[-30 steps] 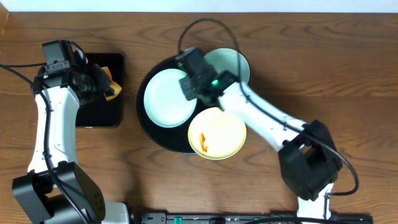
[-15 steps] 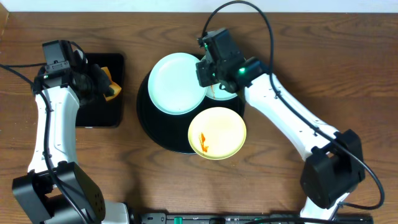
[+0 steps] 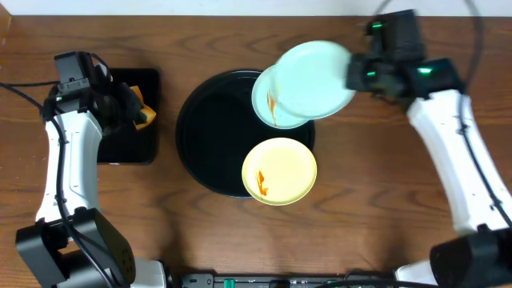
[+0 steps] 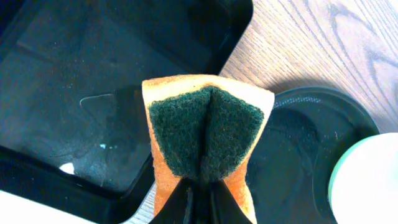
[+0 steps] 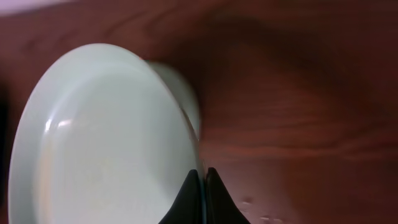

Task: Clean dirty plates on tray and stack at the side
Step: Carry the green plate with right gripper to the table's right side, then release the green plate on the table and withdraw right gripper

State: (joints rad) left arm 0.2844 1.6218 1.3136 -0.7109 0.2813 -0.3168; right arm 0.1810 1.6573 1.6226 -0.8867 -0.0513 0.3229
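My right gripper (image 3: 358, 78) is shut on the rim of a clean pale blue-green plate (image 3: 318, 78) and holds it in the air over the right rim of the round black tray (image 3: 200, 136); the wrist view shows the jaws (image 5: 202, 177) pinching the plate's edge (image 5: 106, 137). Below it a second blue-green plate (image 3: 268, 108) with an orange smear lies on the tray. A pale yellow plate (image 3: 279, 170) with an orange smear sits at the tray's front right. My left gripper (image 3: 138, 114) is shut on an orange and green sponge (image 4: 205, 134).
A rectangular black tray (image 3: 128, 120) lies at the left under my left gripper; it also shows in the left wrist view (image 4: 93, 81). Bare wooden table (image 3: 384, 176) lies right of the round tray.
My right gripper lifted the clean blue-green plate off the tray's left side and carried it up and to the right. The smeared blue-green plate is partly hidden by the held plate. The left arm has not moved.
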